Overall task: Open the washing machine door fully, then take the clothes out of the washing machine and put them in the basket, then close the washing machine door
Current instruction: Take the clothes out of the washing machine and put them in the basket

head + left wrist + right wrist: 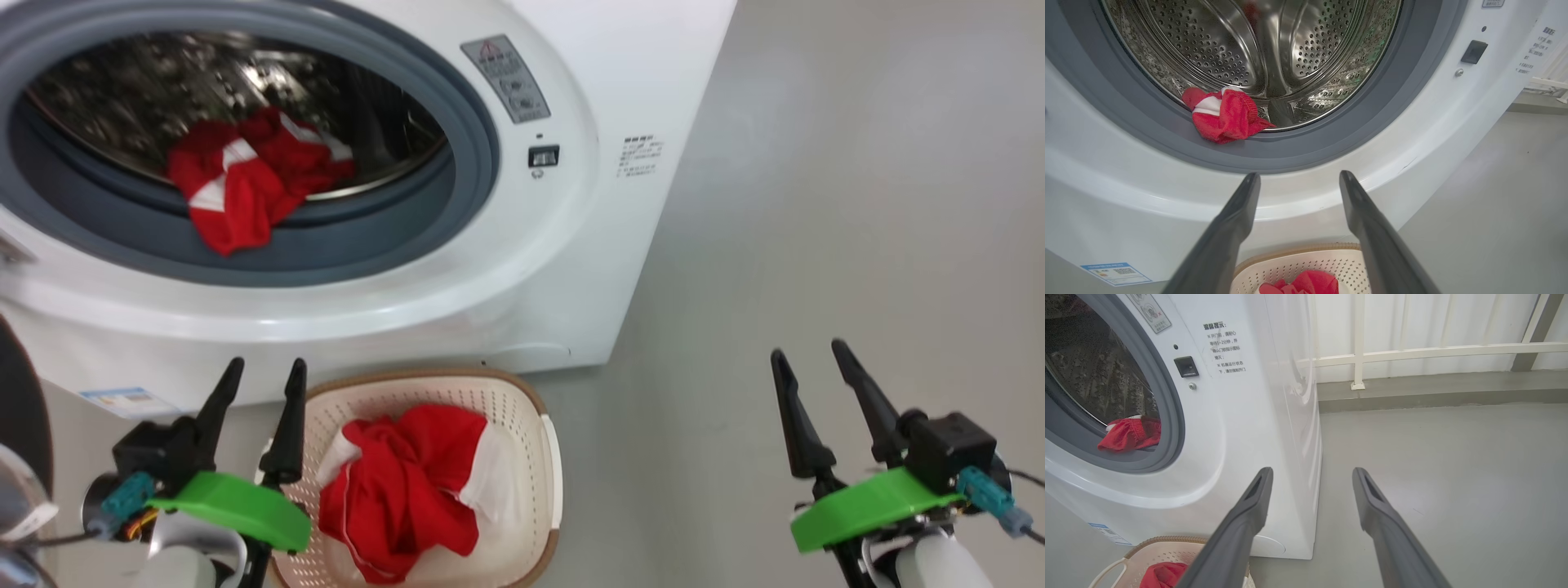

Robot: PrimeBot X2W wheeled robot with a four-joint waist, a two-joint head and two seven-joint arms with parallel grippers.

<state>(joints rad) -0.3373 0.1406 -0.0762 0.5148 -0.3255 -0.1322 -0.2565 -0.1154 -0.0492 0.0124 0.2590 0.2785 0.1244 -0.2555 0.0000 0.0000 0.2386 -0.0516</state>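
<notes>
The washing machine [571,245] stands open. A sliver of its door's black rim [16,400] shows at the far left. One bundle of red-and-white clothes [233,184] [1224,118] [1128,435] lies on the grey gasket at the drum's mouth. Another red-and-white garment [400,490] sits in the cream basket [424,380] on the floor before the machine. My left gripper [268,365] [1299,174] hovers open and empty over the basket's left rim, pointing at the drum. My right gripper [807,351] [1312,469] is open and empty over bare floor to the right.
Grey floor [857,204] stretches right of the machine. A white railing [1412,351] and a low kerb run behind it in the right wrist view. The door latch slot [543,155] sits on the machine's front, right of the opening.
</notes>
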